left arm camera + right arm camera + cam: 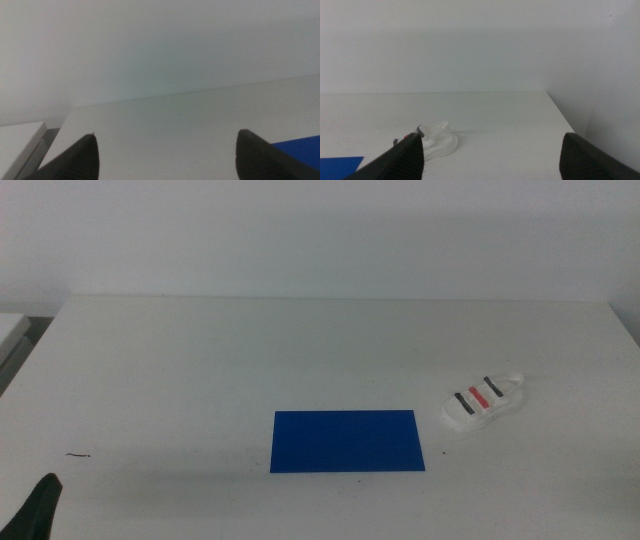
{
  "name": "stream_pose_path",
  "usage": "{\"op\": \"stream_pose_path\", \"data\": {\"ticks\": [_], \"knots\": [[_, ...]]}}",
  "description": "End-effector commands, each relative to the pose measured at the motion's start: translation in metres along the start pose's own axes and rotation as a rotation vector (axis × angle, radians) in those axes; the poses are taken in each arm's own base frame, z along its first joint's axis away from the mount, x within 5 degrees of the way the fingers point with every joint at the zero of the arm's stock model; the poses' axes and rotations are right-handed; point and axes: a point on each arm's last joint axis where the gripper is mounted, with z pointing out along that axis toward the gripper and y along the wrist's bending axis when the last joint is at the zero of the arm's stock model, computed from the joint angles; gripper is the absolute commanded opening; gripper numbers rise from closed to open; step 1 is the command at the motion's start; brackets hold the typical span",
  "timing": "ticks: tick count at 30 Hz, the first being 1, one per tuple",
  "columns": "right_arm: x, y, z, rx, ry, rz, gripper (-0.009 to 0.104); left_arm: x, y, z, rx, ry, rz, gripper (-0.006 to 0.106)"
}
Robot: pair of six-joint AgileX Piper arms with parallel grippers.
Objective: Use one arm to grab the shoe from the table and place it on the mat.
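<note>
White wall backs the table [200,360]. On it, the blue mat [347,441] lies flat near the front centre. The shoe [482,401] rests on the table just right of the mat, not touching it. Left gripper [165,150] waits at the front-left corner, jaws spread and empty. Right gripper [492,150] waits facing the shoe, jaws spread and empty.

A plain white wall [320,230] stands behind. At the far left, a white surface [12,328] sits beside a dark gap [22,352]. 1 thin dark mark [78,455] lies near the left front.
</note>
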Motion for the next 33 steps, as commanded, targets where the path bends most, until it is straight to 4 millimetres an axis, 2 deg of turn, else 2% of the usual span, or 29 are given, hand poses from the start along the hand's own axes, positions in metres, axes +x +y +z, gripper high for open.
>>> {"op": "stream_pose_path", "data": {"ticks": [1, 4, 6, 8, 11, 14, 17, 22, 27, 31, 33], "knots": [[-0.001, 0.0, 0.0, 0.006, -0.017, -0.005, 0.092, -0.001, 0.0, 0.0, 0.008, -0.007, -0.005, 0.094], [-0.001, 0.0, 0.0, 0.005, -0.017, -0.002, 0.092, -0.001, 0.0, 0.0, 0.008, -0.007, -0.005, 0.094], [0.002, 0.0, -0.001, 0.005, 0.043, 0.022, 0.092, -0.001, 0.0, 0.0, 0.008, -0.007, -0.005, 0.094], [-0.011, 0.0, -0.004, 0.006, 0.107, 0.038, 0.092, -0.001, 0.0, 0.0, 0.008, -0.007, -0.005, 0.094], [-0.041, 0.0, -0.001, 0.004, 0.252, 0.056, 0.092, -0.001, 0.0, 0.0, 0.008, -0.007, -0.005, 0.094], [-0.076, 0.001, 0.014, 0.002, 0.362, 0.07, 0.092, -0.001, 0.0, 0.0, 0.008, -0.007, -0.005, 0.094], [-0.105, 0.002, 0.04, 0.0, 0.524, 0.081, 0.092, -0.001, 0.0, 0.0, 0.008, -0.007, -0.005, 0.094], [-0.128, 0.013, 0.088, -0.063, 0.867, 0.176, 0.092, -0.001, 0.0, 0.0, 0.008, -0.007, -0.005, 0.094], [-0.132, 0.035, 0.142, -0.131, 1.12, 0.195, 0.092, -0.001, 0.0, 0.0, 0.008, -0.007, -0.005, 0.094], [-0.112, 0.066, 0.177, -0.164, 1.285, 0.185, 0.092, -0.001, 0.0, 0.0, 0.008, -0.007, -0.005, 0.094], [-0.1, 0.082, 0.185, -0.184, 1.318, 0.153, 0.092, -0.001, 0.0, 0.0, 0.008, -0.007, -0.005, 0.094]]}}
